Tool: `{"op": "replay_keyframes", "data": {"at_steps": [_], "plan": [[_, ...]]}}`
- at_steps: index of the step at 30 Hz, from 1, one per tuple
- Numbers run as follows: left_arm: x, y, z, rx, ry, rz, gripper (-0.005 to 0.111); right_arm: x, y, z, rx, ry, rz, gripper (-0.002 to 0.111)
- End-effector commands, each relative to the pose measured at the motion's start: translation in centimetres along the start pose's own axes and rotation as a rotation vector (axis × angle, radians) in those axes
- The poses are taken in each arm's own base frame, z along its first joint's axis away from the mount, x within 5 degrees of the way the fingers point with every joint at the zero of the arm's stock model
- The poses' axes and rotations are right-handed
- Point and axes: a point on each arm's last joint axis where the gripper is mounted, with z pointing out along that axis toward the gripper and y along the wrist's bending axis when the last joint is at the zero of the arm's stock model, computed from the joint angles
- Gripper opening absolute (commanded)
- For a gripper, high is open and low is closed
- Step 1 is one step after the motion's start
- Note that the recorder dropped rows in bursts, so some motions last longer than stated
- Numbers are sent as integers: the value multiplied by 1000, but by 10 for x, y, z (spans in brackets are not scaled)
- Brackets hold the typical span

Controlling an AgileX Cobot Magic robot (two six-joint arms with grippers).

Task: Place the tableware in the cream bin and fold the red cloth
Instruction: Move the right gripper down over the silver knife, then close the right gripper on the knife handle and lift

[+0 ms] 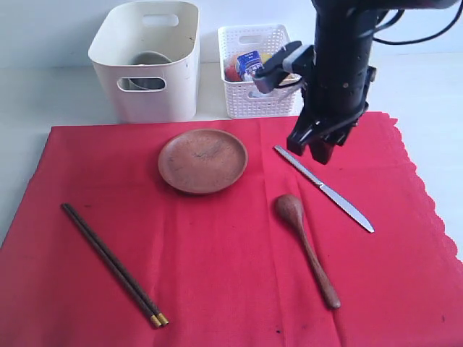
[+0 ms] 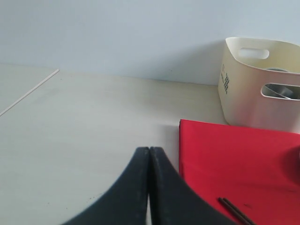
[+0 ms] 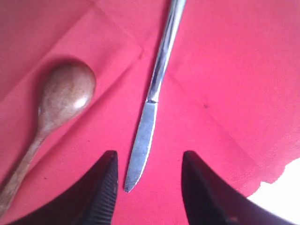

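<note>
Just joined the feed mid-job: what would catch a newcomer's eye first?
The large bright red cloth lies spread across the pale table. Over it, the black right tool hangs open above the steel table knife, right of the round brown clay plate in the exterior view.

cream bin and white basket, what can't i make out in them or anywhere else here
- Cream bin, exterior view: its wall hides the contents; only a grey rim shows.
- White basket, exterior view: the right arm covers part of the contents; labels too small to read.
- Left gripper, left wrist view: bottom edge cuts off its base; absent from the exterior view.
</note>
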Motion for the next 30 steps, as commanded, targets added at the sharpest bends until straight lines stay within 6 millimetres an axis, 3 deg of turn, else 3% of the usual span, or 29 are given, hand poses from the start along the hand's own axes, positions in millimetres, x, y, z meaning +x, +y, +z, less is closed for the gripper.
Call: {"op": "replay_keyframes", "data": {"at_steps": [1, 9, 14, 25, 28, 30], "plan": [[0, 0, 0, -3, -2, -6, 2, 6, -1, 17, 13, -46, 15, 42], [0, 0, 0, -3, -2, -6, 2, 1, 0, 35, 37, -180, 26, 42], [0, 0, 0, -3, -2, -6, 2, 1, -6, 42, 33, -176, 86, 42], [0, 0, 0, -3, -2, -6, 2, -1, -7, 95, -78, -80, 139, 42], [0, 0, 0, -3, -2, -6, 2, -3, -5, 104, -100, -74, 127, 38], [0, 0, 0, -3, -2, -6, 2, -2, -5, 107, -103, -66, 124, 28]]}}
